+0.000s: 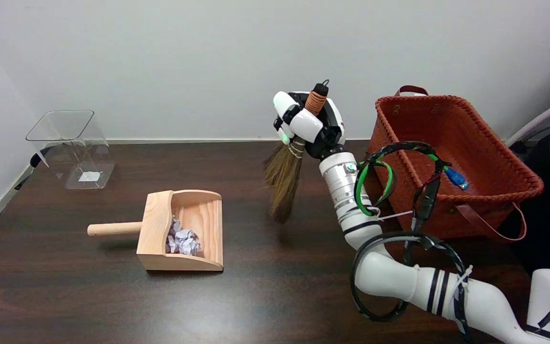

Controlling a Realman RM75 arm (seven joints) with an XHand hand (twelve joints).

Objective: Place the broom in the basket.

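Gripping the broom [285, 173], fingers [306, 125] wrap its handle beside the empty basket [451, 143].

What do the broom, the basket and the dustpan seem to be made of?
The broom looks like dried straw or grass: thin brown bristles, handle wrapped in orange cord. The basket seems woven leather or plastic, reddish brown with braided rim. The dustpan looks like pale unpainted wood with visible grain.

A wooden dustpan [186, 234] with crumpled paper scraps [183, 240] inside lies on the dark wooden table [256, 296], its round handle pointing left, while a clear plastic bin [72, 148] stands upright at the far left corner.
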